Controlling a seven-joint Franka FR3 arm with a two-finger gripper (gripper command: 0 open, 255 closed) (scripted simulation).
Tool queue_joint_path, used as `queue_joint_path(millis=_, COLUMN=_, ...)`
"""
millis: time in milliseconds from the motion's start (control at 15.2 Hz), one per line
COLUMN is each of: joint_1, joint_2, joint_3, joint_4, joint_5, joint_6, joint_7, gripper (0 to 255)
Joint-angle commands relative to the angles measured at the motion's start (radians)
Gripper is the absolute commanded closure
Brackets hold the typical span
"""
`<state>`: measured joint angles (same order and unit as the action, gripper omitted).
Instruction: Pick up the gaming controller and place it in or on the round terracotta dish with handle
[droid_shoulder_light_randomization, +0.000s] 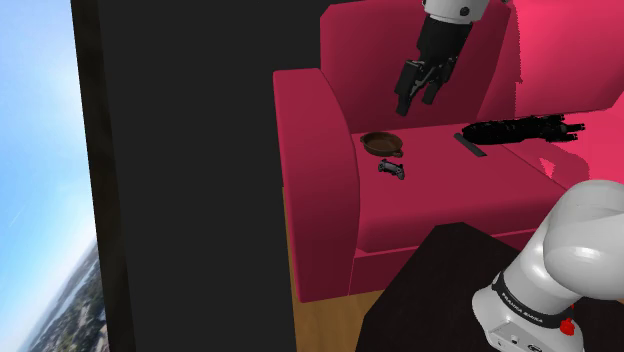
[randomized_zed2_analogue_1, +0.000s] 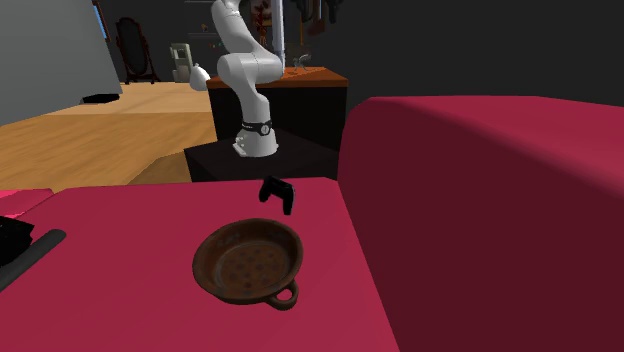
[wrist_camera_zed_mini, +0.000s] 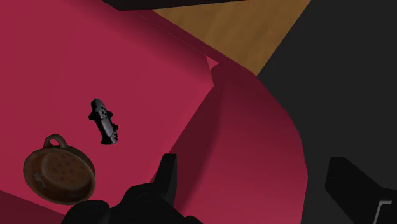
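The gripper (droid_shoulder_light_randomization: 415, 100) hangs in the air above the crimson sofa seat (droid_shoulder_light_randomization: 440, 200), higher than the brown round dish (droid_shoulder_light_randomization: 382, 143) and off to its right in the shoulder view. In the wrist view its black fingers (wrist_camera_zed_mini: 167, 181) stand wide apart with nothing between them but the sofa below; they touch nothing.

The dish is shallow, with a speckled inside and a small loop handle, and sits flat on the seat cushion. The black gaming controller (droid_shoulder_light_randomization: 392, 169) lies on the same cushion near the dish, on the side towards the seat's front edge and the robot's stand (droid_shoulder_light_randomization: 430, 290). There is a strip of bare cushion between the two.

The sofa's armrest (droid_shoulder_light_randomization: 315, 170) rises close beside the dish on the shoulder view's left. On the dish's other side, a dark flat bar (droid_shoulder_light_randomization: 470, 145) lies on the seat, well apart from the dish. A black, knobbly thing (droid_shoulder_light_randomization: 525, 129), too dark to name, lies beyond the bar.

Past the dish and the controller in the second exterior view, the white arm (randomized_zed2_analogue_1: 245, 80) stands on its dark stand, with a wooden floor (randomized_zed2_analogue_1: 110, 130) behind.
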<state>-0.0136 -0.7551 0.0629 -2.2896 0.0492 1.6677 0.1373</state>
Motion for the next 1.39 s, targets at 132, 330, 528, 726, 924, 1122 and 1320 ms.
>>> queue_joint_path(millis=132, joint_1=-0.007, joint_2=0.012, joint_3=-0.029, joint_4=-0.044, joint_5=-0.012, joint_6=0.053, joint_7=-0.039, gripper=0)
queue_joint_path(millis=330, joint_1=-0.018, joint_2=0.04, joint_3=-0.074, joint_4=-0.101, joint_5=-0.031, joint_6=0.133, joint_7=-0.097, gripper=0)
queue_joint_path(millis=528, joint_1=-0.03, joint_2=0.083, joint_3=-0.118, joint_4=-0.146, joint_5=-0.047, joint_6=0.217, joint_7=-0.156, gripper=0)
queue_joint_path(millis=726, joint_1=-0.04, joint_2=0.139, joint_3=-0.164, joint_4=-0.179, joint_5=-0.061, joint_6=0.302, joint_7=-0.215, gripper=0)
queue_joint_path(millis=924, joint_1=-0.049, joint_2=0.21, joint_3=-0.21, joint_4=-0.199, joint_5=-0.069, joint_6=0.387, joint_7=-0.276, gripper=0)
queue_joint_path(millis=1122, joint_1=-0.054, joint_2=0.293, joint_3=-0.257, joint_4=-0.205, joint_5=-0.07, joint_6=0.472, joint_7=-0.34, gripper=0)
queue_joint_path(millis=1320, joint_1=-0.055, joint_2=0.388, joint_3=-0.304, joint_4=-0.199, joint_5=-0.059, joint_6=0.554, joint_7=-0.409, gripper=0)
